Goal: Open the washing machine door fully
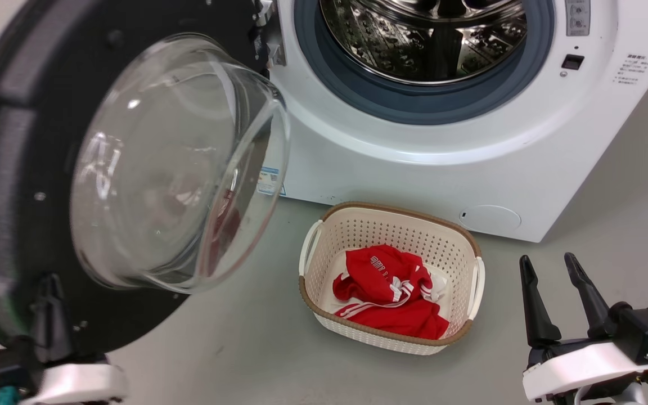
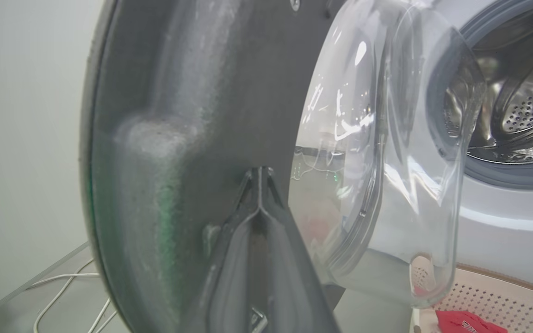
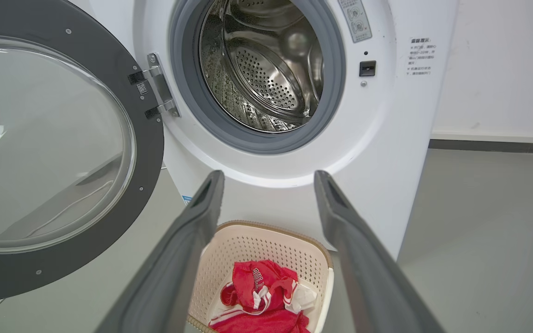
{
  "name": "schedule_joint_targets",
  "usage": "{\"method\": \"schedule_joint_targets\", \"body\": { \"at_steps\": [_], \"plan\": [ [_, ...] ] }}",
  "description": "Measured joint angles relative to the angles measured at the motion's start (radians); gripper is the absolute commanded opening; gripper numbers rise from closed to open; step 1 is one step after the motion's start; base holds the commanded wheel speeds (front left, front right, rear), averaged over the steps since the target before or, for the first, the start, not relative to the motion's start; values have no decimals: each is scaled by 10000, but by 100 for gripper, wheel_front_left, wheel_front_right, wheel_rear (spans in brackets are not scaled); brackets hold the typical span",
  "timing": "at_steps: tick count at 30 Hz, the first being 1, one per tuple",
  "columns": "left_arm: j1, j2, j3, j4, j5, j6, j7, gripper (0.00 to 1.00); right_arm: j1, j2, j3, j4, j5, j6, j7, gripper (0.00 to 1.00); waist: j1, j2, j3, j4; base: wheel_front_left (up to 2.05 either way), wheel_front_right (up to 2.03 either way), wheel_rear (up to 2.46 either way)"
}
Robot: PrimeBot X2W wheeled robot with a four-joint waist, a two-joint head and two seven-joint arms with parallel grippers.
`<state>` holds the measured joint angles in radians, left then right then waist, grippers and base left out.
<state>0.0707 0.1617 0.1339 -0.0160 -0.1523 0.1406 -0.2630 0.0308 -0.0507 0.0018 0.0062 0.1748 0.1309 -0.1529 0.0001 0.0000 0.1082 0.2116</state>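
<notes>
Both fingers of the left gripper (image 2: pixel 259 180) are seen pressed together, tip to tip, with nothing caught between them. They are laid against the dark inner face of the washing machine door (image 2: pixel 192 92) near its lower rim, just beside the bulging glass bowl (image 2: pixel 387 162). The door is swung well out from the washing machine (image 1: pixel 414 163), towards the robot's left, so that the steel drum (image 3: pixel 266 69) is laid bare. It is judged to be most of the way round, though some swing may be left. The step in hand is taken to be a push, not a grasp. It would be done best with the closed fingertips set on the flat black ring and off the glass, where a slip is to be feared. The push should be carried slowly along the door's arc about the hinge (image 3: pixel 158 88) until the stop is felt. The right gripper (image 1: pixel 547 259) is held spread and idle, well apart from the door, near the laundry basket (image 1: pixel 391 230), in which a red garment (image 1: pixel 391 292) is lying.
</notes>
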Motion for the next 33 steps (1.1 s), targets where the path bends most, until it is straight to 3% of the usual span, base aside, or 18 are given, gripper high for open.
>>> {"method": "schedule_joint_targets", "body": {
  "at_steps": [7,16,20,26,33],
  "plan": [
    [-831,665,1267,1001,-121,-412,-2,0,-123,-2,-79,-75,-48,0,40,100,0,0,373,-264,0,0,0],
    [-2110,1776,2406,3127,-330,-1127,-2,0,-314,0,-79,-86,-100,0,25,100,0,0,661,-454,0,0,0],
    [-2601,2019,2773,3595,-263,-1244,0,0,-315,0,-90,-71,-107,0,-13,100,1,0,685,-516,0,0,0],
    [-2739,1975,3137,3774,12,-1335,0,0,-315,-2,-102,2,-107,0,-50,100,0,0,569,-618,0,0,0],
    [-1699,1139,3361,2777,366,-1358,0,0,-168,0,-90,265,38,0,-222,100,0,0,27,-717,0,0,0]
  ]
}}
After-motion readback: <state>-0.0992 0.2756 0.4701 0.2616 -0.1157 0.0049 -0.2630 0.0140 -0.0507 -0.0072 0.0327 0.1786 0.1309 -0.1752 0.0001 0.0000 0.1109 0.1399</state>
